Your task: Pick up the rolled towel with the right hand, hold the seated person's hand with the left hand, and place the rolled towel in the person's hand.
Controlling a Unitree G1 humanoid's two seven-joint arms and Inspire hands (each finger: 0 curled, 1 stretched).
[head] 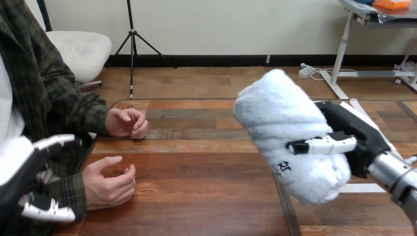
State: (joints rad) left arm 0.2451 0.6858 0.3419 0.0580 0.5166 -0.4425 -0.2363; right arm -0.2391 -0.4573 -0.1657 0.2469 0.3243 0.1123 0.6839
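My right hand (355,139) is shut on the rolled white towel (282,128) and holds it up above the right half of the wooden table (196,167); a finger lies across the towel's front. The person sits at the left. The person's nearer hand (109,184) rests on the table's left edge, fingers loosely curled and palm turned inward. The person's farther hand (128,123) lies on the table further back. My left hand (19,172) is at the lower left, open, beside the sleeve of the nearer arm, its fingers (55,142) spread above and below that sleeve.
A dark seam (282,196) runs across the table below the towel. A white strip (361,188) lies on the table at the right, under my right forearm.
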